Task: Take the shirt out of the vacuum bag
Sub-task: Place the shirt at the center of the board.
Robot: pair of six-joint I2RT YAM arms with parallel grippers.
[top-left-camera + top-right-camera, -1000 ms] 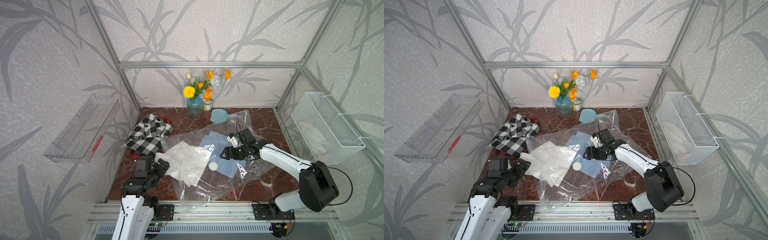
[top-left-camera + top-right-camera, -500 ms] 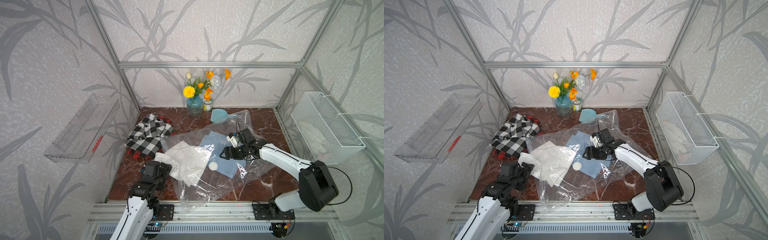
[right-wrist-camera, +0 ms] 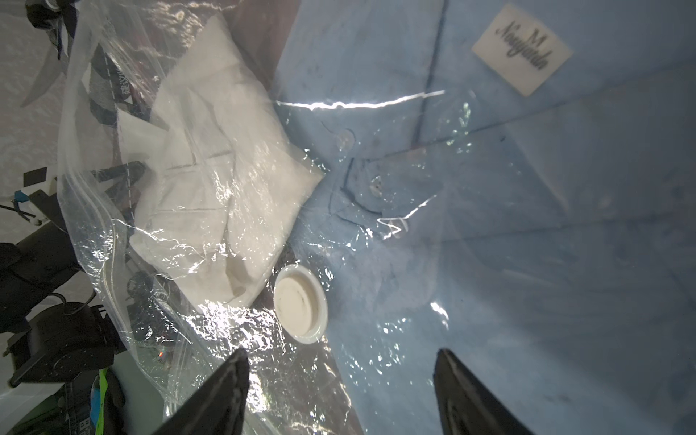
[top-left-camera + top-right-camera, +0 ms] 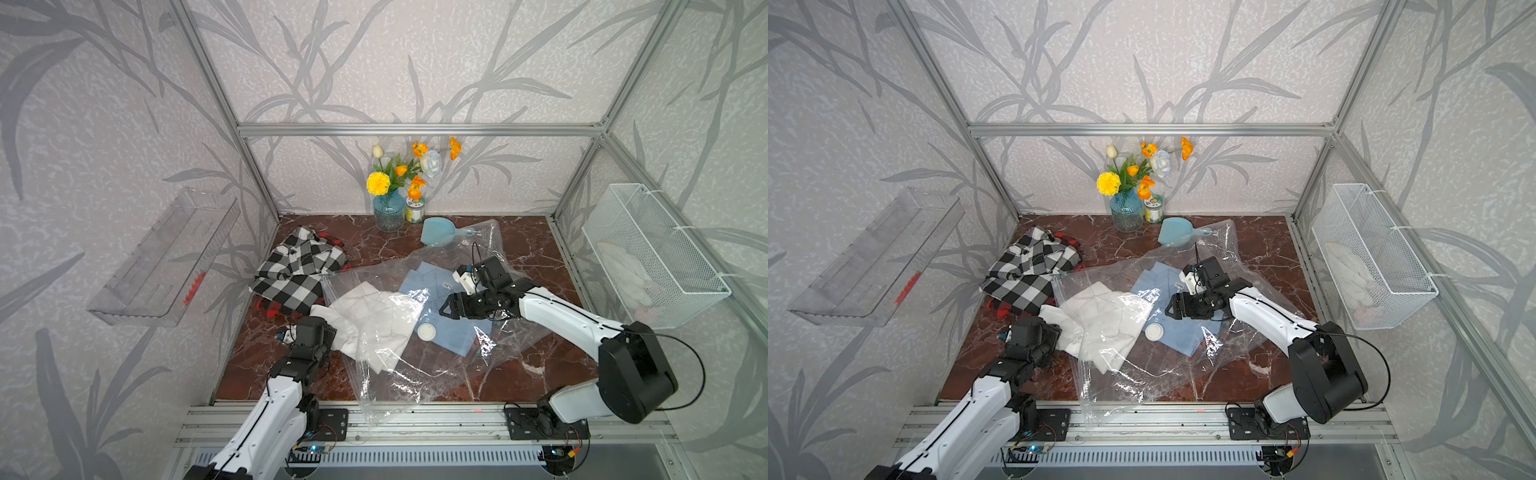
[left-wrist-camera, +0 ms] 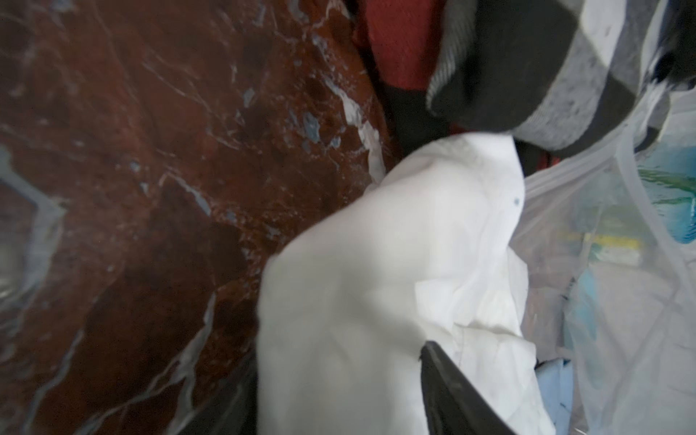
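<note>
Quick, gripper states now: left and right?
Left gripper: jaws around the crumpled white fabric shirt; whether it grips cannot be told.
Right gripper: open, over the clear crinkly plastic vacuum bag.

Only legible text is in the right wrist view: the white neck label [image 3: 521,49] on the blue shirt [image 3: 546,244] shows "M" over a script brand, roughly "Nouyarda". The vacuum bag [image 3: 113,211] has small white characters by its dashed line, unreadable. Jar [image 4: 414,209] label in both top views: illegible.
</note>
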